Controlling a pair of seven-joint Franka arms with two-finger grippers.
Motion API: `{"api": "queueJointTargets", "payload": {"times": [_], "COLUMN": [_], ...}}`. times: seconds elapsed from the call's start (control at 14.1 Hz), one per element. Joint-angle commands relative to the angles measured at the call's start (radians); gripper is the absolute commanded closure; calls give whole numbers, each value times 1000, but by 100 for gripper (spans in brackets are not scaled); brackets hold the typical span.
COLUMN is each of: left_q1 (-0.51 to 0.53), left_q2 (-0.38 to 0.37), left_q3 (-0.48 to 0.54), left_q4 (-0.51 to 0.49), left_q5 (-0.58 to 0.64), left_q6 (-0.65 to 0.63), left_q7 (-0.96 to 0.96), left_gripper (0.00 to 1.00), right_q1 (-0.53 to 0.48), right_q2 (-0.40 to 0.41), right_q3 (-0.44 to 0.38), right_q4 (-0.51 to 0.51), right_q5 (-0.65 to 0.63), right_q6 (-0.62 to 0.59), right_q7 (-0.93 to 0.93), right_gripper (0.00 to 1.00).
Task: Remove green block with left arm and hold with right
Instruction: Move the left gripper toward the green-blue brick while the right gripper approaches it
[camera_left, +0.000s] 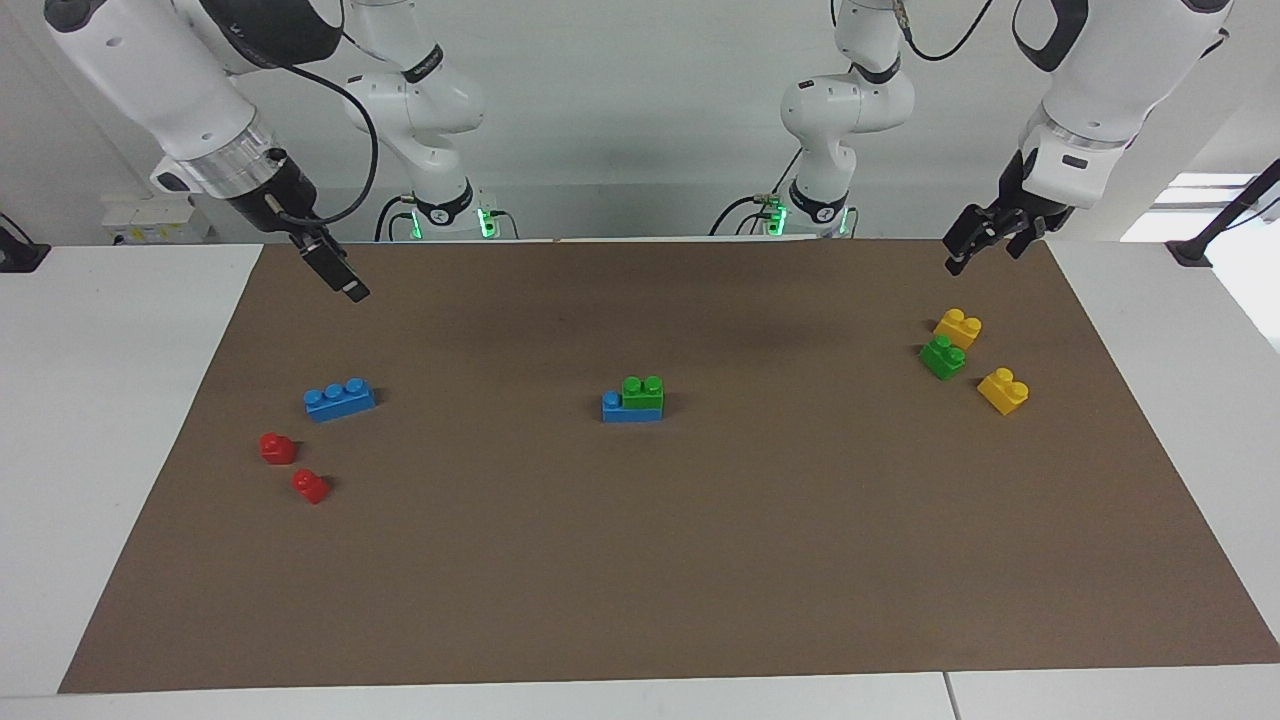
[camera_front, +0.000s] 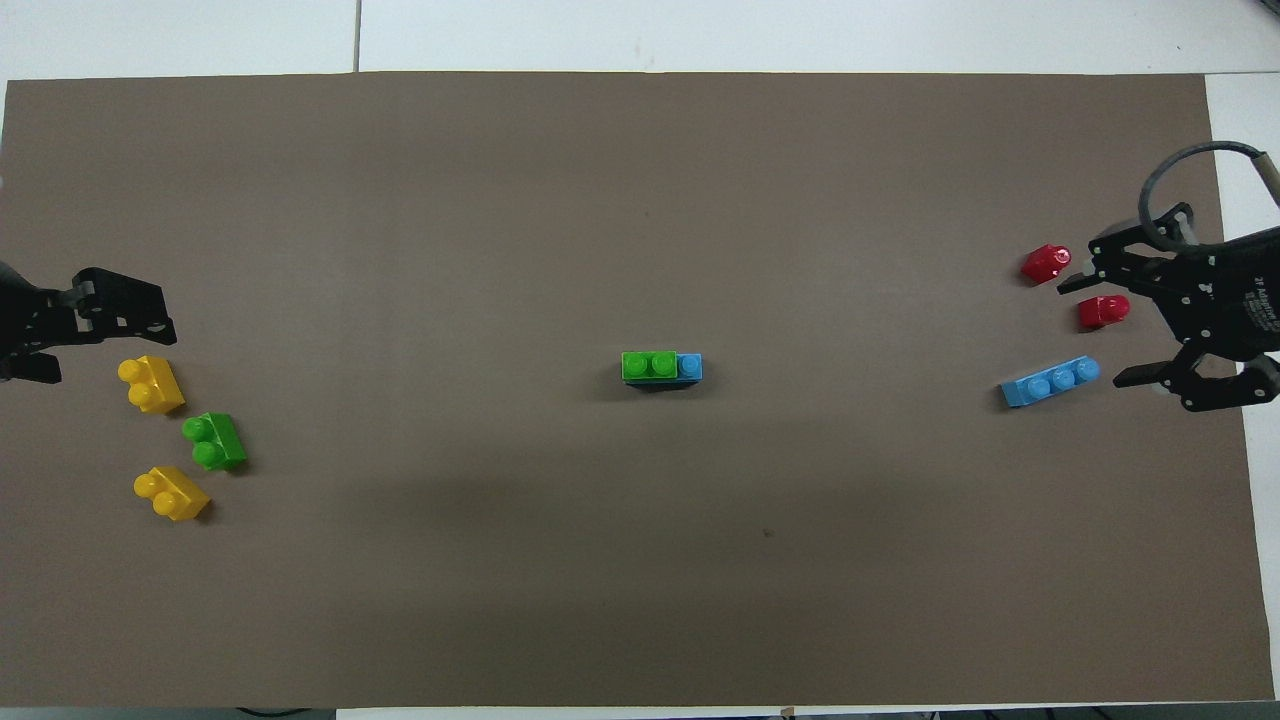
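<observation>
Centrally on the brown mat (camera_left: 700, 560): green block (camera_left: 642, 392) stacked on a blue brick (camera_left: 628, 408), untouched; second green block (camera_left: 942, 356) between two yellow bricks (camera_left: 958, 327) toward the left arm's end; left gripper (camera_left: 985, 243) raised over the mat edge by those bricks, fingers parted, empty; right gripper (camera_front: 1110, 330) up over the red pieces (camera_front: 1103, 311), spread wide, holding nothing
</observation>
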Motion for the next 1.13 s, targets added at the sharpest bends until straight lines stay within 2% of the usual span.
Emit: {"api": "queueJointTargets", "payload": {"times": [0.0,0.21,0.42,0.57,0.78,0.92,1.06], "left_q1": [-80,-178,-256,-311,-376,-408,-429], "left_q2": [-49,-74,-83,-94,-97,-84,-75], "left_q3": [7,7,5,4,4,4,4], "left_q4": [-64,-112,-141,-169,-178,-190,-212], "left_q5": [-11,-11,-13,-17,-46,-62,-76], "left_q6": [-23,-8,42,96,141,199,259], "left_q7": [-185,-480,-788,-1018,-1267,-1400,-1490], "left_gripper": [0,0,0,0,0,0,0], "right_q1": [-2,48,59,89,128,181,195], "right_q2": [30,95,150,159,172,176,205], "right_q3": [3,3,3,3,3,3,3], "right_q4": [-29,-31,-44,-96,-169,-221,-230], "right_q5": [114,209,298,343,425,461,478], "right_q6": [28,54,73,147,267,350,379], "right_q7": [103,218,240,241,253,255,255], "right_gripper": [7,8,8,8,8,8,8]}}
